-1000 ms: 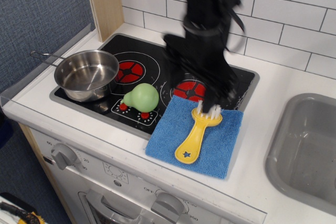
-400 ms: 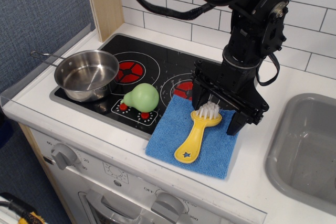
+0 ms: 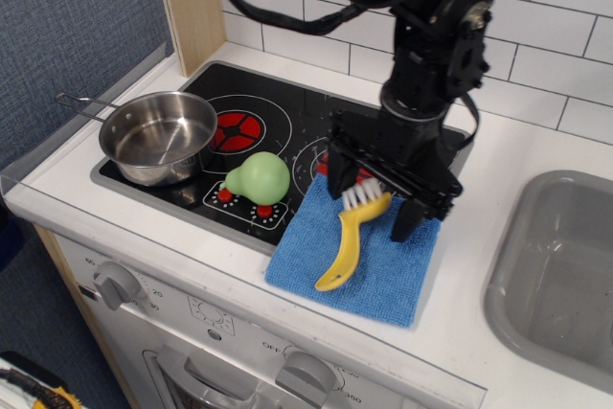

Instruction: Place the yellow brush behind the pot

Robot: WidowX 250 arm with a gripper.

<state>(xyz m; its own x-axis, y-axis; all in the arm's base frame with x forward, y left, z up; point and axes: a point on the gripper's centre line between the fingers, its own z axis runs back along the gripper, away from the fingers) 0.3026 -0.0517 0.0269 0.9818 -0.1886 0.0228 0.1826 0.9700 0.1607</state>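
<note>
Since earlier frame: black robot gripper (image 3: 369, 200) shifted left, small yellow plastic brush with white bristles (image 3: 350, 238) rolled onto edge, handle tip swung slightly left. Jaws open around bristle head, not yet gripping it. Brush over blue cloth (image 3: 369, 270), handle end touching or barely off it. Long axis diagonal: bristles up-right, handle down-left toward front. Grasp, lift, carry behind shiny steel saucepan (image 3: 158, 136) remain.

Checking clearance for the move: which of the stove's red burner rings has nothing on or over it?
The back-left red ring, beside the pot, shows fully. The right ring is mostly hidden behind the gripper and the blue cloth.
</note>
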